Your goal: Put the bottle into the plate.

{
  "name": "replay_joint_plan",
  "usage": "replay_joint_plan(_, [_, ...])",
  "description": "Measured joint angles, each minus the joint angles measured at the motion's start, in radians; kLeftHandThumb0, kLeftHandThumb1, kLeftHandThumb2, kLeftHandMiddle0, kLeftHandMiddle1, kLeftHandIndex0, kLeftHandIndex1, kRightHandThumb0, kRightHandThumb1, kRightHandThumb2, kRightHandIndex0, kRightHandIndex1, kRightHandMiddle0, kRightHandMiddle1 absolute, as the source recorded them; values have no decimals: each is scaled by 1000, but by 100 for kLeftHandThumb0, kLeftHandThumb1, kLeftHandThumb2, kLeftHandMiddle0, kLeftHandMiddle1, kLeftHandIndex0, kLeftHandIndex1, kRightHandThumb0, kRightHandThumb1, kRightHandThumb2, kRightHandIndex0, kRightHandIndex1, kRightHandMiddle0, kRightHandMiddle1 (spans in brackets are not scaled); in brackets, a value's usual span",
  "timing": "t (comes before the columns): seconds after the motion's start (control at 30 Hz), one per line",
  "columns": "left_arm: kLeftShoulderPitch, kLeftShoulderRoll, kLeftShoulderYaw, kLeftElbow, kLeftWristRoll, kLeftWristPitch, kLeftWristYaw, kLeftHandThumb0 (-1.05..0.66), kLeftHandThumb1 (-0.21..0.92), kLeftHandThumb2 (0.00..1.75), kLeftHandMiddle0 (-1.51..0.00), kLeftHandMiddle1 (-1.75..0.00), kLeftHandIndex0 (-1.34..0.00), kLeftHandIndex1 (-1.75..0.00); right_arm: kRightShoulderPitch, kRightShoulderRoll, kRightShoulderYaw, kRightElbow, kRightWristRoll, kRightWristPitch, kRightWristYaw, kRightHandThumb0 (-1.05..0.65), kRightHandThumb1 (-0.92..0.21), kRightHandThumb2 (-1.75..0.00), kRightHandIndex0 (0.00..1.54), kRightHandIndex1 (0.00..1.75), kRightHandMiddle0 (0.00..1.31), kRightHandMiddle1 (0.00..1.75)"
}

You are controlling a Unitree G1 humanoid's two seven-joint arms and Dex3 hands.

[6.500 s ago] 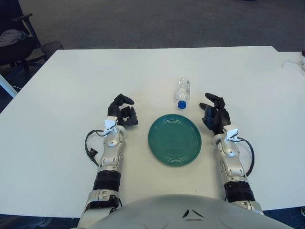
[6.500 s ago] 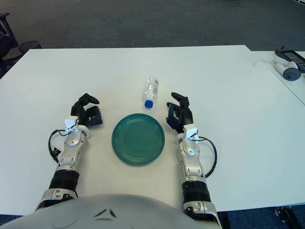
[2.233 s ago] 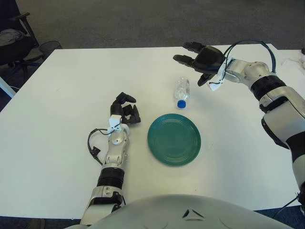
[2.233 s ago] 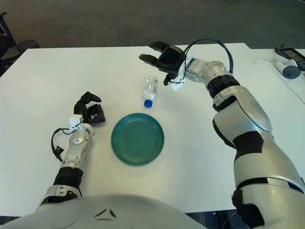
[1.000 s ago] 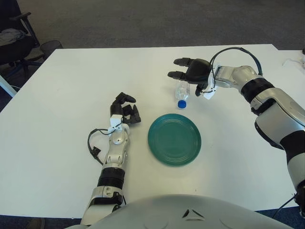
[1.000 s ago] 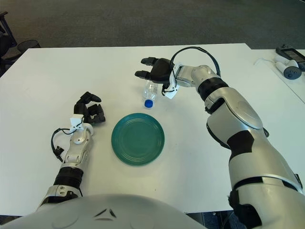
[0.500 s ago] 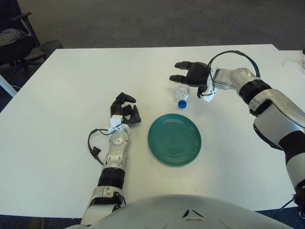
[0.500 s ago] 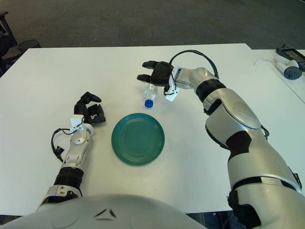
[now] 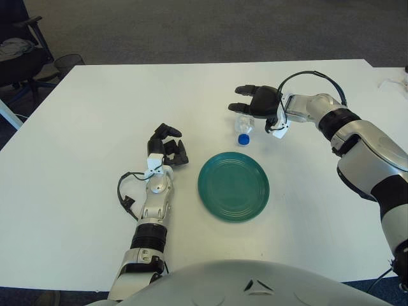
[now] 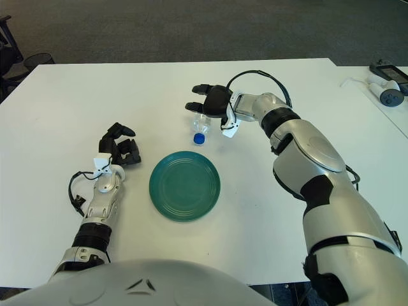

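The fingers (image 9: 245,91) of the right hand (image 9: 260,101) were spread wide over the bottle (image 9: 243,127), which lay toward the surface's (image 9: 95,115) far edge beyond the plate (image 9: 233,186). Closing looked next. The left hand (image 9: 164,148) showed left of the plate.

Operator: Which colours should you expect on the desk?

Technician: You will see a white desk (image 9: 95,115) carrying a dark teal plate (image 9: 233,186) with faint concentric rings. The bottle (image 9: 244,126) is clear with a blue cap.

Operator: And the hands?

Technician: You will find the right hand (image 9: 260,102) and left hand (image 9: 166,148) black, on silver forearms with black bands. The floor (image 9: 191,29) is grey.
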Motion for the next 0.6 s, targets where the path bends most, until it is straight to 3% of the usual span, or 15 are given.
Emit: replay_joint_plan(0.6, [-7,0,4,30,-1,-38,5,-61,2,168,-131,-175,-86,-175,18,64,52,96,-7,56,-78,-105,-92,-12,0,0,0,0])
